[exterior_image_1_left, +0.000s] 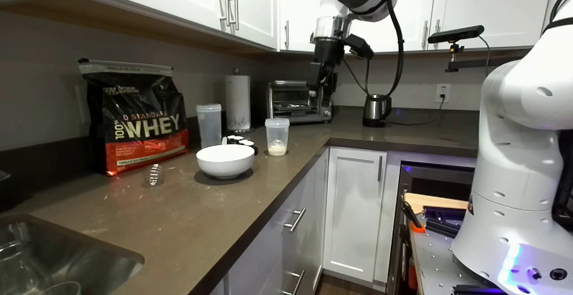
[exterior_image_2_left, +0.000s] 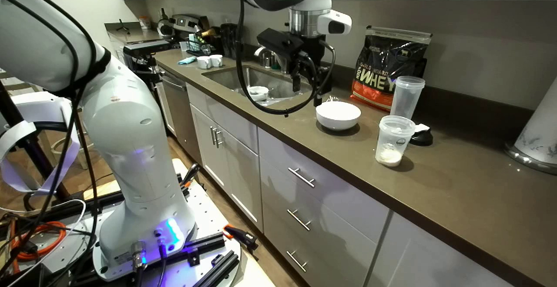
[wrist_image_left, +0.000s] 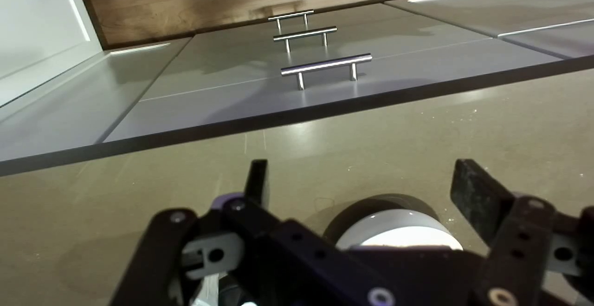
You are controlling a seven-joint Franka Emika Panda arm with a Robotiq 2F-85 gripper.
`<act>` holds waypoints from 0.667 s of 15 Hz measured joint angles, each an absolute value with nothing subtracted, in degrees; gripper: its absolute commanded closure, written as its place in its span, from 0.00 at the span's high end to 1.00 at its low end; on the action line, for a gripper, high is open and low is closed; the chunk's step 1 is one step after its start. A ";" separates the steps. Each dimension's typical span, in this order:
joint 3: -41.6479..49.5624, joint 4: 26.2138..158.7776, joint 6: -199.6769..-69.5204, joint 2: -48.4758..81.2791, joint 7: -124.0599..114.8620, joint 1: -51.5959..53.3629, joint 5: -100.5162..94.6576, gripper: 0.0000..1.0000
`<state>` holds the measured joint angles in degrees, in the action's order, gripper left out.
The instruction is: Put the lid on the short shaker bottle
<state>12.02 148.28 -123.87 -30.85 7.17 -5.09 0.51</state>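
Over the table, the hand hangs spread wide apart, holding nothing, with the white bowl showing past it in the wrist view. So I'd guess the job right now is grabbing a lid. What look like black lids with white caps sit near the tall bottle; I'd come straight down, straddle one and grip it level without clipping that bottle. Short shaker bottle stands upright and uncovered near the front edge, whitish stuff at the bottom. Lower the lid flat and gently, cause it'll probably tip easily.
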 measured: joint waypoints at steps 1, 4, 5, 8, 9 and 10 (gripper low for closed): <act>12.01 148.28 -123.87 -30.85 7.17 -5.10 0.53 1.00; 11.67 148.27 -123.87 -30.85 7.17 -5.08 0.58 1.00; 11.56 148.27 -123.87 -30.85 7.17 -5.08 0.59 1.00; 11.51 148.26 -123.87 -30.85 7.17 -5.08 0.59 1.00; 11.51 148.26 -123.87 -30.85 7.17 -5.08 0.59 1.00; 11.51 148.26 -123.87 -30.85 7.17 -5.08 0.59 1.00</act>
<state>11.51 148.26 -123.87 -30.85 7.17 -5.08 0.59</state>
